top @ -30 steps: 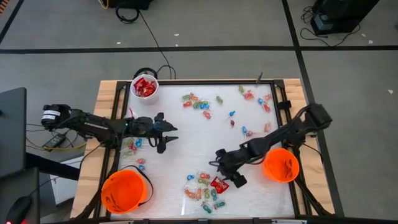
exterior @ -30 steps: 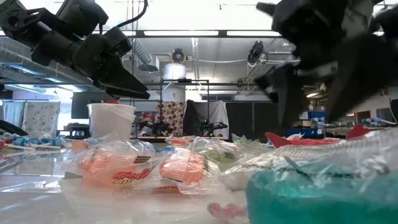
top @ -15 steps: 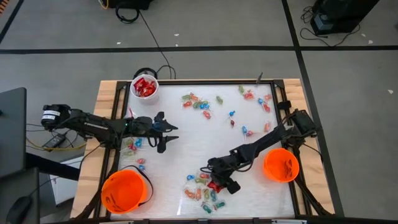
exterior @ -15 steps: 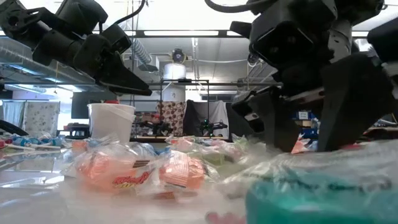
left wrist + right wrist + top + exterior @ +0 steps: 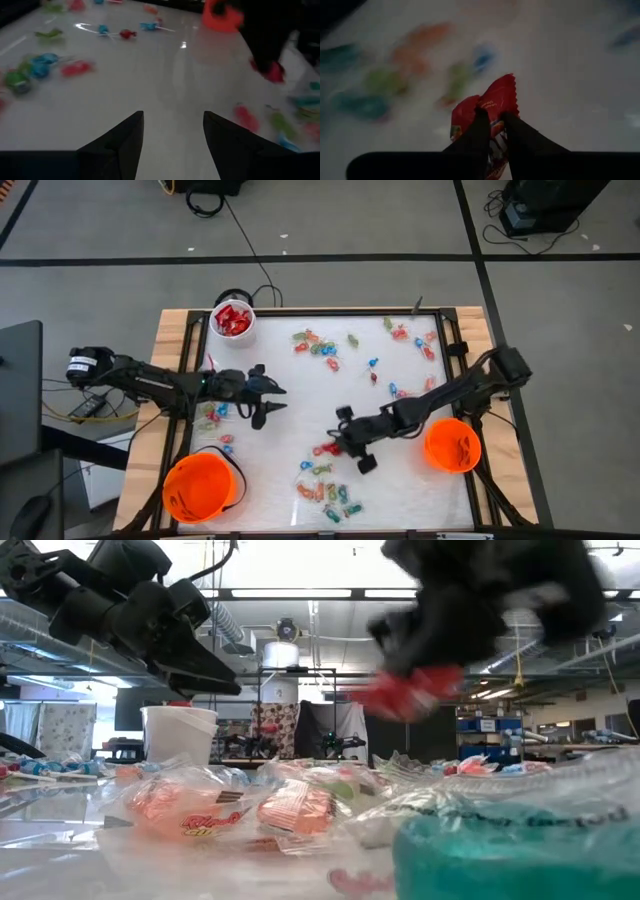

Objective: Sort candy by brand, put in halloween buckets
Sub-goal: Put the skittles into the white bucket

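Note:
My right gripper point(image 5: 340, 444) hovers over the table's middle near part, shut on a red candy packet point(image 5: 490, 106), which the low view shows as a red blur point(image 5: 410, 692) in the air. My left gripper point(image 5: 270, 398) waits open above the table's left side, nothing between its fingers point(image 5: 172, 120). Loose candy lies in a near heap point(image 5: 325, 486), a far group point(image 5: 315, 345) and a far-right group point(image 5: 412, 338). Orange buckets stand at the near left point(image 5: 200, 486) and at the right point(image 5: 452, 445). A white cup point(image 5: 232, 320) with red packets stands far left. My right gripper pinches the red packet between its two fingers point(image 5: 479, 131), across the packet's near part. Its crimped far edge point(image 5: 506, 86) sticks out beyond the fingertips. The fingers slant down from the table's right. The packet is lifted clear of the table.
A few lollipops and sweets point(image 5: 212, 412) lie just near of my left gripper. Wooden rails point(image 5: 172, 370) frame the white tabletop. Bare white surface point(image 5: 300, 405) lies between the two grippers.
My right gripper dipped toward the near edge into the near heap and shut on the red packet. It then rose and drew back toward the table's middle with it. The packet is now lifted clear of the heap.

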